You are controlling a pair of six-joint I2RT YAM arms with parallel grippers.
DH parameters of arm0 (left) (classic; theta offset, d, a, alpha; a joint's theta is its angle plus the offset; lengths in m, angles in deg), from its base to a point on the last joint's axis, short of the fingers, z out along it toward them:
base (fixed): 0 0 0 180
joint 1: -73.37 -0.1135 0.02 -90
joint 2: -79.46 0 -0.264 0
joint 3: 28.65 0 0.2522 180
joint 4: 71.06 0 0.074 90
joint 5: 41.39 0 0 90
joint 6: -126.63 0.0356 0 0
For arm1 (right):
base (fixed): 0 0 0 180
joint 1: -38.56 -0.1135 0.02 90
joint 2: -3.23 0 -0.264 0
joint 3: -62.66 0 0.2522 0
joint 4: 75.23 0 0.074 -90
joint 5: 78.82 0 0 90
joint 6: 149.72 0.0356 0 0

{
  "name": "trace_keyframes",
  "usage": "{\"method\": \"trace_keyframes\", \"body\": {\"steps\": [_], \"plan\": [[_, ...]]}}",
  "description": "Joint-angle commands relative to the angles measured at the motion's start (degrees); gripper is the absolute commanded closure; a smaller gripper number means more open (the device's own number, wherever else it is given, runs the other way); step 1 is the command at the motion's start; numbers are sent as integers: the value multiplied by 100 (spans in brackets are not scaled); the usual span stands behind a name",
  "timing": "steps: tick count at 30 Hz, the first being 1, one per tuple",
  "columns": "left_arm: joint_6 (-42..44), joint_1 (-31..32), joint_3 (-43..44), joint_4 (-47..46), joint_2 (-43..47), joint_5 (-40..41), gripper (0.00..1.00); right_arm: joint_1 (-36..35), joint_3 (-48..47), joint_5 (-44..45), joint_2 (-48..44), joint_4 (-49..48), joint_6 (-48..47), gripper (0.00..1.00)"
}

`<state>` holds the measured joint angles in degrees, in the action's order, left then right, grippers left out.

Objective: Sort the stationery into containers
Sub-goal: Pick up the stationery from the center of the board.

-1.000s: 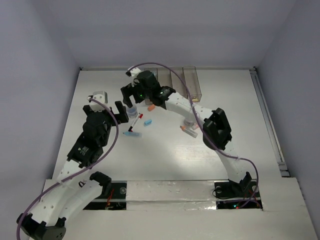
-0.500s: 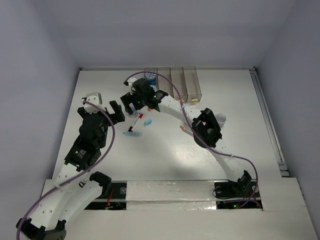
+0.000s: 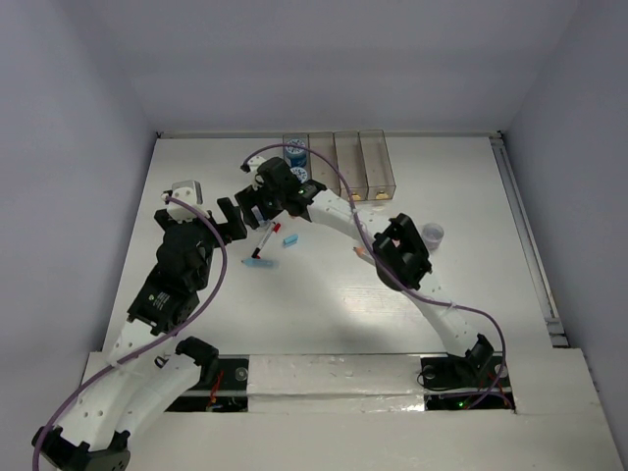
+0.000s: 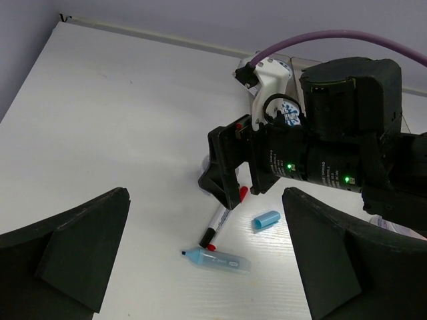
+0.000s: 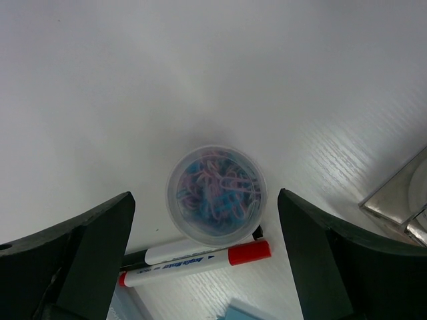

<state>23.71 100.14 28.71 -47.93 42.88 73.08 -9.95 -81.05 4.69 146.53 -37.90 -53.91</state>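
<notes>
Right arm reaches far across to the left, right pincer pointing down, fingers spread wide either side of the round translucent pot of coloured paper clips on the white tabletop, not touching it. The white red-capped marker lies flat just beside the pot, slantwise, cap toward the brownish translucent bins. Left pincer hovers close, fingers wide apart.

White worktop, matt; faint wood grain shows close up in the right wrist view. Pale lilac-grey walls close it in on three sides: back wall, left wall, right wall. Back wall meets worktop in a thin straight seam. Metal rail runs along the worktop's right edge, from back corner toward near side. Crinkled silvery tape strip lies across the near edge.
</notes>
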Motion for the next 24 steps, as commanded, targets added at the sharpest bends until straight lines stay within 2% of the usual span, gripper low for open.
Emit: {"method": "trace_keyframes", "body": {"steps": [1,7,8,11,14,20,23,24], "plan": [[36,-22,44,-216,28,-21,1,-53,-294,-38,145,-125,26,7],[27,-22,44,-207,19,-12,1,-53,-373,50,259,-186,17,14],[36,-22,44,-216,19,-12,1,-53,-417,77,277,-212,9,18],[36,-22,44,-216,10,-12,1,-53,-391,217,233,-378,52,47],[36,-22,53,-216,-7,-12,1,-53,-76,314,-126,-1018,157,54],[45,-22,44,-233,-25,-39,1,175,-39,1043,-969,-1820,26,58],[45,-22,35,-242,1,-65,1,875,75,1210,-1321,-1830,271,58],[53,-22,35,-242,10,-74,1,878,127,1193,-1392,-1804,351,59]]}}
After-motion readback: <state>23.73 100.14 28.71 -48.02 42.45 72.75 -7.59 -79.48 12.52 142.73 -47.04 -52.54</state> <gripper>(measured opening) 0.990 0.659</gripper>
